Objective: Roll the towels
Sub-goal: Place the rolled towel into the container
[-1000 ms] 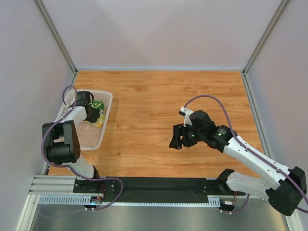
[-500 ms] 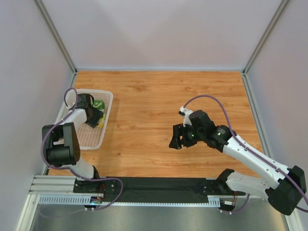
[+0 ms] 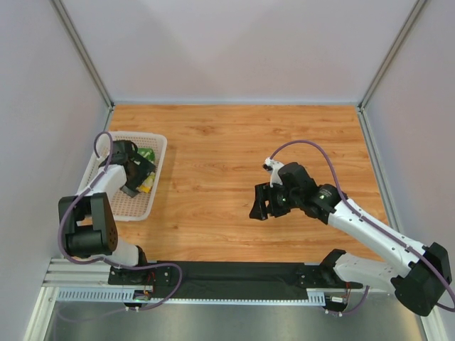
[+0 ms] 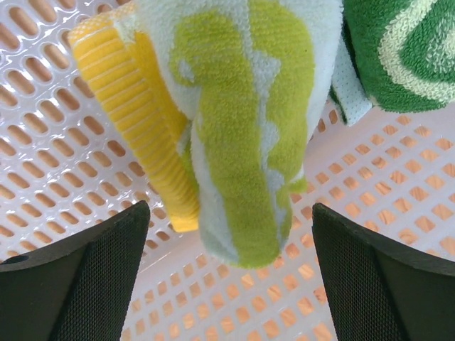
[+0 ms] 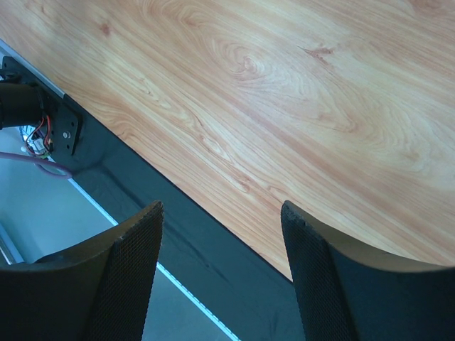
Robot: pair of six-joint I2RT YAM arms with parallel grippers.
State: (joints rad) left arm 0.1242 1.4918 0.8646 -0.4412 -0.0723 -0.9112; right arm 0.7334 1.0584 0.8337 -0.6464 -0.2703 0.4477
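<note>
Yellow towel point(image 4: 242, 128) is framed by the wide-open left end effector point(image 4: 229, 241), gripped by neither finger. Just beside it the green towel point(image 4: 398, 50) is seen, both in the basket point(image 4: 57, 142). Right end effector point(image 5: 222, 213) is held partly open, empty, above the surface point(image 5: 284, 85).

left pincer point(image 4: 227, 231): opened | yellow-lime towel point(image 4: 245, 135): let go in basket point(image 4: 398, 206)

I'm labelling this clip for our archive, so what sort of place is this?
Most likely a robot test cell, not a home: plain white panels on metal frame posts enclose a wood-look tabletop, and the left arm and right arm are mounted on a black base bar at its near edge.
</note>
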